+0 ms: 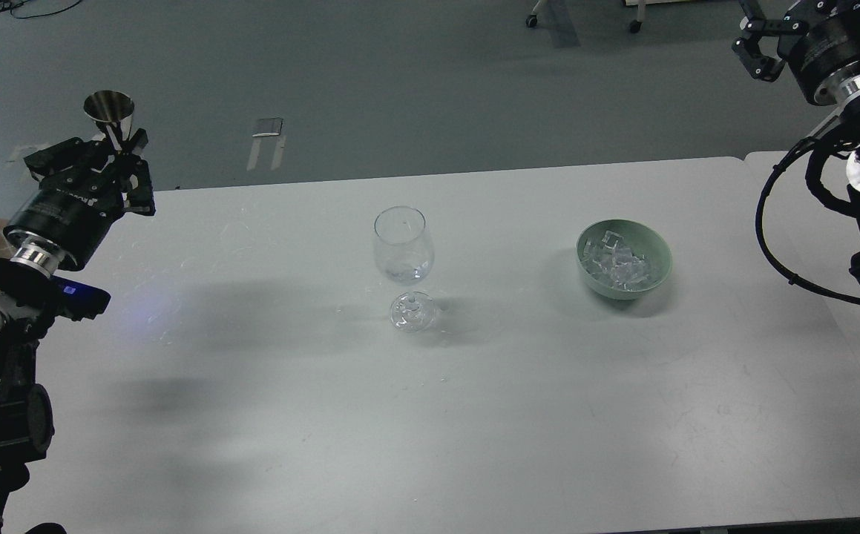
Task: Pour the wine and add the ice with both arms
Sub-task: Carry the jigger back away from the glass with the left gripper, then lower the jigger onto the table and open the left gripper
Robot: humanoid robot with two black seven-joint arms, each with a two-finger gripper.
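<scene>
Glass mid-counter, ice bowl right.
My left claw grips a metal cup; right claw state unclear.

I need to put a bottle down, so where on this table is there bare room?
The whole near half of the white table, in front of the wine glass and the green bowl of ice, is bare. So is the strip between the glass and the left gripper. The gap between glass and bowl is narrower.

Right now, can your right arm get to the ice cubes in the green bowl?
Probably yes. The right gripper hangs above the table's far right corner, and nothing stands between it and the bowl of ice.
</scene>
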